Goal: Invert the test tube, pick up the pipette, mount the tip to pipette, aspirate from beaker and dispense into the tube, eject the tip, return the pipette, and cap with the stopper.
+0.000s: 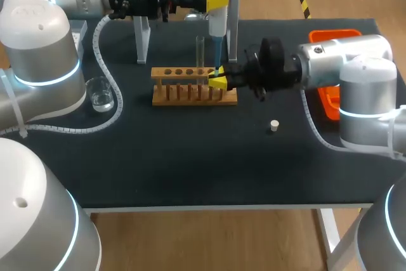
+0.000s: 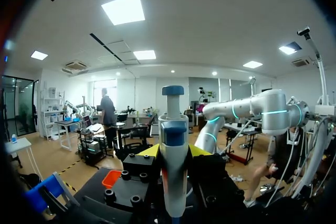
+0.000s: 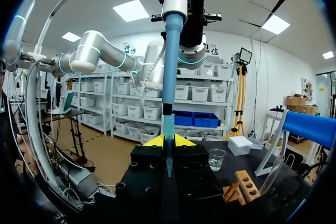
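Looking down first at the small white stopper [image 1: 273, 125], lying alone on the dark desk [image 1: 190, 169] nearest the front edge and well apart from everything else. Finding behind it the wooden rack [image 1: 193, 87], with the test tube [image 1: 200, 52] standing upright in a hole toward the rack's right end.

Reaching in from the right with the right end effector [image 1: 217, 77], its yellow tips sitting at the right end of the rack, just beside the test tube. Keeping those fingers nearly closed.

Clamping the pipette [image 1: 217, 14] by its body in the left end effector [image 1: 216, 1], with a yellow finger pressing on each side, high over the right end of the rack. Holding the pipette upright, nozzle pointing down, with a bluish tip [image 3: 168, 145] mounted on it. Seeing from the right wrist that tip coming down in line with the gap between the right end effector's fingers, with the rack off to one side.

Noting the clear glass beaker [image 1: 100, 93] standing near the desk's left side, well apart from the rack. Noting also an orange tray [image 1: 331, 103] at the desk's right edge, partly hidden behind the right arm, and a blue stand [image 1: 143, 36] at the back of the desk behind the rack.
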Robot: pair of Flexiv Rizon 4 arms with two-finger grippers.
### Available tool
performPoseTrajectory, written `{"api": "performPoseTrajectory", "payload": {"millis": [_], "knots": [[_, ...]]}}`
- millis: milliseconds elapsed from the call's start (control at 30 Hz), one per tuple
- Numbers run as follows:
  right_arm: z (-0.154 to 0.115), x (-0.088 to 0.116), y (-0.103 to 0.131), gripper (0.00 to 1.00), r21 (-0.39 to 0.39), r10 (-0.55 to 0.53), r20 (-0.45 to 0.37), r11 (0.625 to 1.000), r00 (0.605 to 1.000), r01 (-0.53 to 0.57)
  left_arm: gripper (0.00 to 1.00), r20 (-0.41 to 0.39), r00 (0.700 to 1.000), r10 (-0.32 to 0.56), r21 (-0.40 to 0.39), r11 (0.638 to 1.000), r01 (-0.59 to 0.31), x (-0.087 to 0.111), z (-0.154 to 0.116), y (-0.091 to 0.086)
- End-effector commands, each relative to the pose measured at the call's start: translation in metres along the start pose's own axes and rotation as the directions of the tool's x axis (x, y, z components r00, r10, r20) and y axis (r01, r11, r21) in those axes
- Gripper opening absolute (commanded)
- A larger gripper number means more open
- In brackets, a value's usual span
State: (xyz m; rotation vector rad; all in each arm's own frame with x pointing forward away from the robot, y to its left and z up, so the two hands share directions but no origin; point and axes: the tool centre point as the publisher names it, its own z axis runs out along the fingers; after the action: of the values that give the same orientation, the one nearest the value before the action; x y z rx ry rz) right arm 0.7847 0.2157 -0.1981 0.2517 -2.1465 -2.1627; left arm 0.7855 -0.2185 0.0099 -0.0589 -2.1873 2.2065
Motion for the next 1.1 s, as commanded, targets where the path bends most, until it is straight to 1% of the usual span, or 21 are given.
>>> {"api": "performPoseTrajectory", "payload": {"millis": [33,733,1100], "knots": [[0.001,0.002,0.002,0.00,-0.001,-0.001,0.003,1.000,1.000,0.001,0.00,-0.002,1.000,0.000,-0.001,1.000,0.000,0.000,-0.001,0.001],[-0.001,-0.001,0.014,0.00,-0.013,-0.012,0.007,1.000,1.000,0.013,0.00,-0.002,1.000,0.000,-0.001,1.000,0.000,0.000,-0.001,0.001],[0.002,-0.003,0.029,0.00,-0.017,-0.030,0.000,0.999,1.000,0.030,0.00,-0.002,1.000,0.000,-0.001,1.000,0.000,0.000,-0.001,0.001]]}}
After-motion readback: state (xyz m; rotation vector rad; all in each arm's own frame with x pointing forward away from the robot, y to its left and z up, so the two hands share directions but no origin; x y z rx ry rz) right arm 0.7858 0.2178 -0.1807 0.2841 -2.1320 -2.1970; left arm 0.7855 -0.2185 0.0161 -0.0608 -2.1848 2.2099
